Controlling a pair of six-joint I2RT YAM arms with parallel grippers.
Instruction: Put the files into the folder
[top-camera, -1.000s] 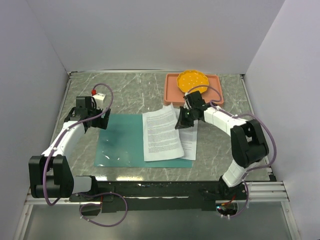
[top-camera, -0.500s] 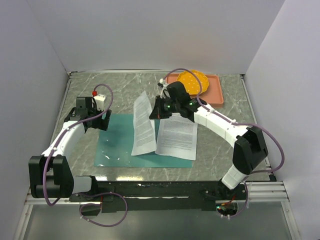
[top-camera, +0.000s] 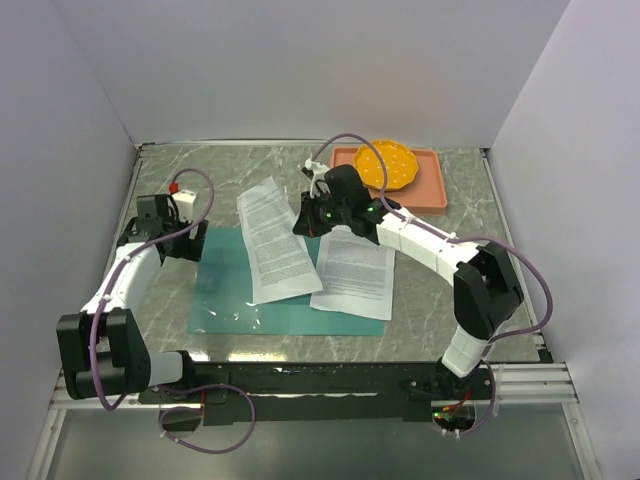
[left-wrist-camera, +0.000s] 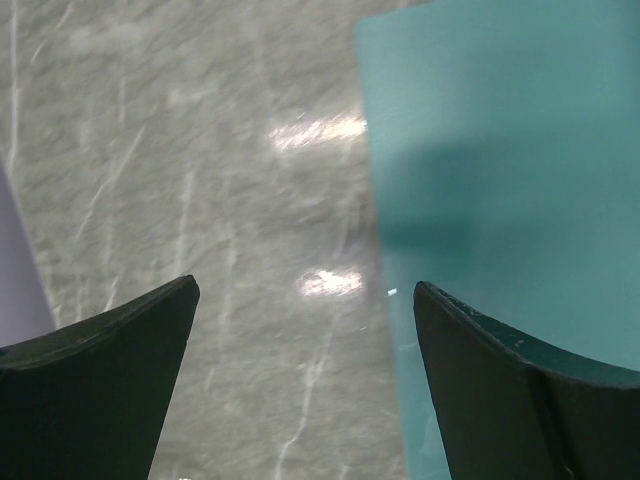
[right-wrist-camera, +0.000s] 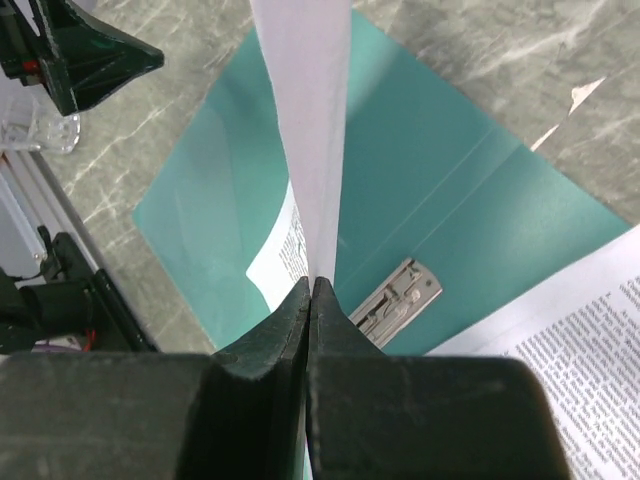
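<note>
The files (top-camera: 356, 272) are split: one sheet (top-camera: 274, 240) hangs pinched edge-on in the closed right hand (top-camera: 306, 222) above the open folder (top-camera: 225, 295) on the desk (top-camera: 220, 175), while another lies across the folder's right edge. The left hand (left-wrist-camera: 305, 320) hovers wide and empty at the folder's left edge. The sheet probably wants lowering flat and square, clear of the clip (right-wrist-camera: 398, 294).

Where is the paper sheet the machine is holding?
Top view, middle: the held sheet hangs partly over the teal folder, pinched by the right tool, just left of another sheet.
</note>
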